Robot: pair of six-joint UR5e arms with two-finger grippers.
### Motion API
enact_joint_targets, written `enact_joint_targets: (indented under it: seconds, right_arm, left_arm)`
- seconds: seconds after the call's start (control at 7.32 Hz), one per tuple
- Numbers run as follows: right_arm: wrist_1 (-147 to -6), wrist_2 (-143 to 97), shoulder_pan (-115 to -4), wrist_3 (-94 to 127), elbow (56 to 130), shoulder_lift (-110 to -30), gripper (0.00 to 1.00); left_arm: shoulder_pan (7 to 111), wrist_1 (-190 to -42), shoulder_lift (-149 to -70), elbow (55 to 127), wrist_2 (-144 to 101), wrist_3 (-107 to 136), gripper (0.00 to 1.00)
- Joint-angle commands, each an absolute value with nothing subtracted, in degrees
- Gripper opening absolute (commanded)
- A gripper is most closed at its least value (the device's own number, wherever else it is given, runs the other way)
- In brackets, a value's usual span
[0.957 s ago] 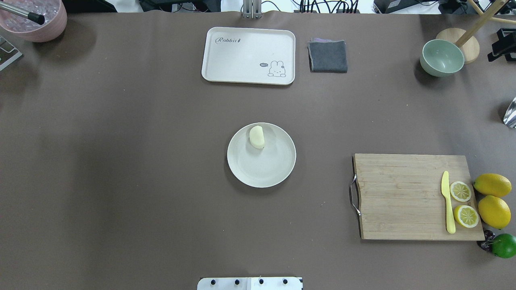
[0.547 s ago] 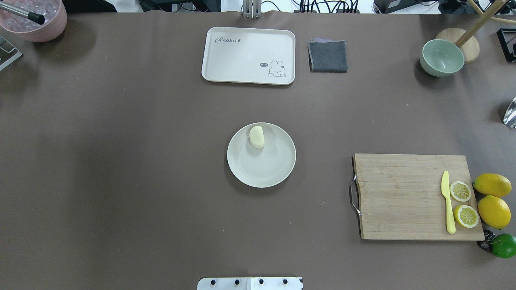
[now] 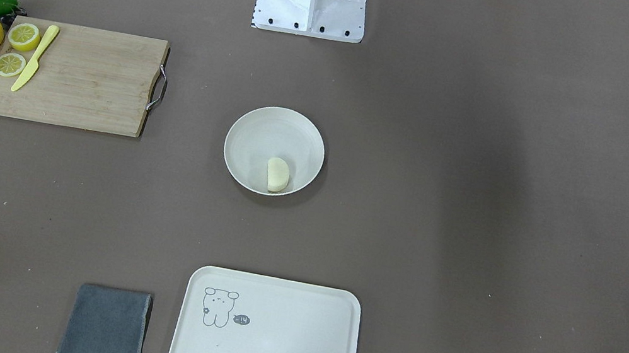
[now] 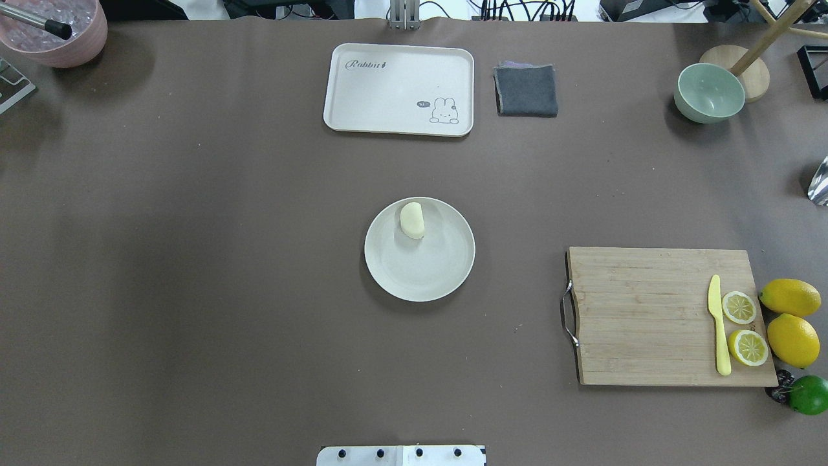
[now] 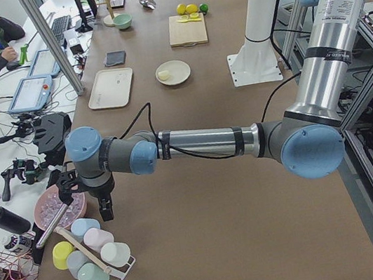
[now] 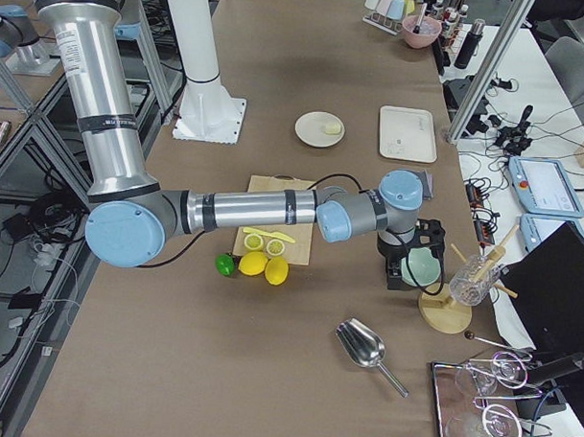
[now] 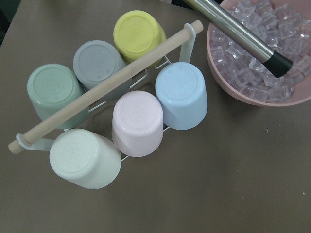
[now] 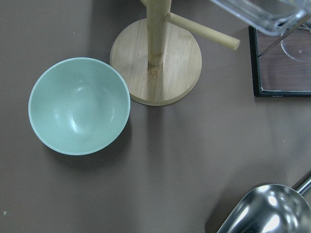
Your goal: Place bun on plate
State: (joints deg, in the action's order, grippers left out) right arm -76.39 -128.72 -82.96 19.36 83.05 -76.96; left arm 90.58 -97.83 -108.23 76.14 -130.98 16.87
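Observation:
The pale cream bun [image 4: 412, 220] lies on the round off-white plate [image 4: 420, 275], near its far rim, at the table's middle. In the front-facing view the bun [image 3: 277, 175] rests at the lower edge of the plate [image 3: 257, 135]. Nothing touches it. My left gripper [image 5: 102, 209] hangs far off at the table's left end, over a cup rack and a pink bowl. My right gripper [image 6: 403, 274] hangs at the right end beside a green bowl. Both show only in the side views, so I cannot tell whether they are open or shut.
A cream tray [image 4: 398, 89] and a grey cloth [image 4: 526, 90] lie at the far edge. A cutting board [image 4: 647, 317] with lemon halves, a yellow knife and whole lemons sits at the right. A green bowl [image 4: 709, 92] and a wooden stand are far right.
A dark gripper-like shape at the overhead view's right edge has slid out of the frame. The bun and the plate have not moved.

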Motion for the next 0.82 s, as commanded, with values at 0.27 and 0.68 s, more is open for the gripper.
enact_joint_targets:
  seconds: [0.27,0.68]
  right_arm:
    - [-76.20,-129.55,-83.06,19.34,83.50,-77.52,1.00]
    - [-76.11,-130.08,-83.32,19.42,83.58,-77.08,1.00]
  left_arm:
    - [90.79,-97.82,-107.58,75.50,-131.13,14.41,0.98]
    - [90.88,-97.73,-107.75,75.59,-131.13,14.41,0.98]
